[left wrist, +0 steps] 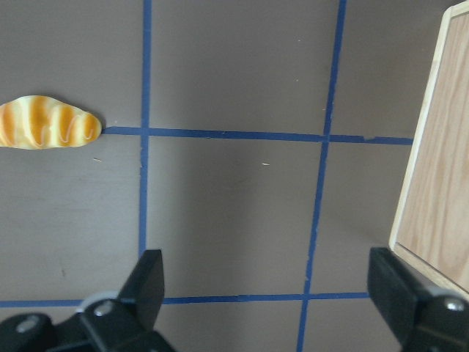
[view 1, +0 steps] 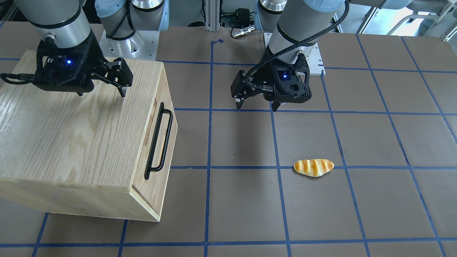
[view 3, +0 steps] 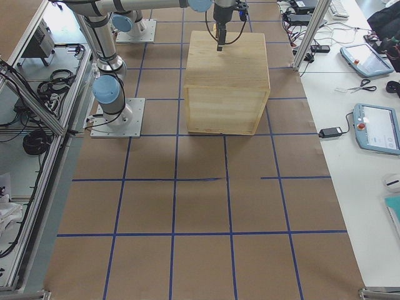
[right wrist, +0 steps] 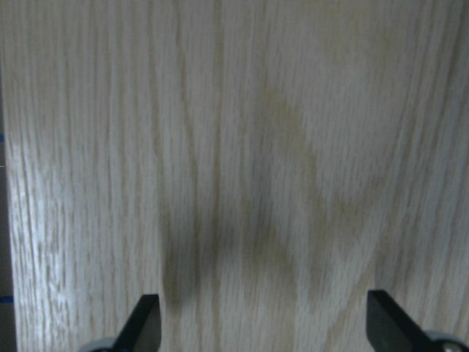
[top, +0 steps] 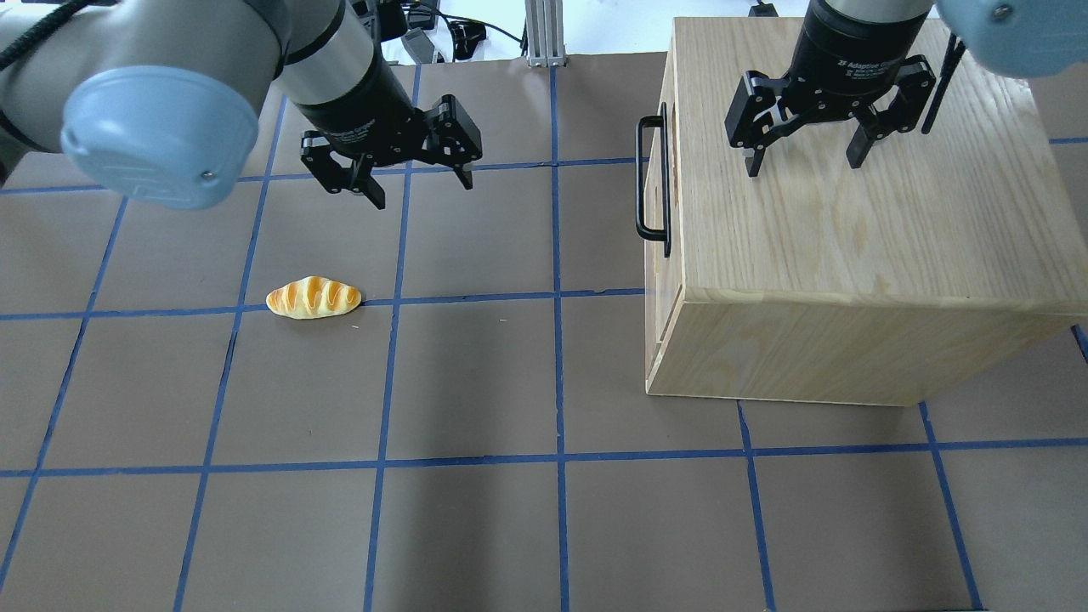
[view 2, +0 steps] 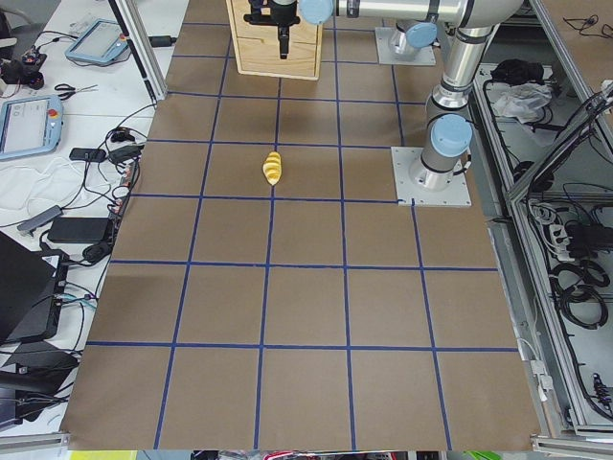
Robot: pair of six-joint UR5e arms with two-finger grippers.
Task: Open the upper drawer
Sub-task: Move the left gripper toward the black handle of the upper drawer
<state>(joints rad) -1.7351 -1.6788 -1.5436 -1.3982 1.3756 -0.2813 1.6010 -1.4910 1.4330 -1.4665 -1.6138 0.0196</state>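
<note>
The upper drawer's pale-wood front [view 1: 161, 161] faces the table's middle and carries a long black bar handle [view 1: 159, 140], also seen from overhead [top: 652, 180]. The front looks flush with the oak cabinet [top: 850, 246]. My right gripper [top: 803, 166] hangs open and empty just above the cabinet top, back from the handle; its wrist view shows only wood grain [right wrist: 234, 147]. My left gripper [top: 422, 191] is open and empty above the bare table, well to the left of the handle; it also shows in the front view [view 1: 256, 106].
A toy bread roll [top: 313, 297] lies on the brown table with blue tape lines, in front of my left gripper. The cabinet's edge [left wrist: 440, 183] shows at the right of the left wrist view. The arm bases [view 1: 132, 43] stand behind the cabinet.
</note>
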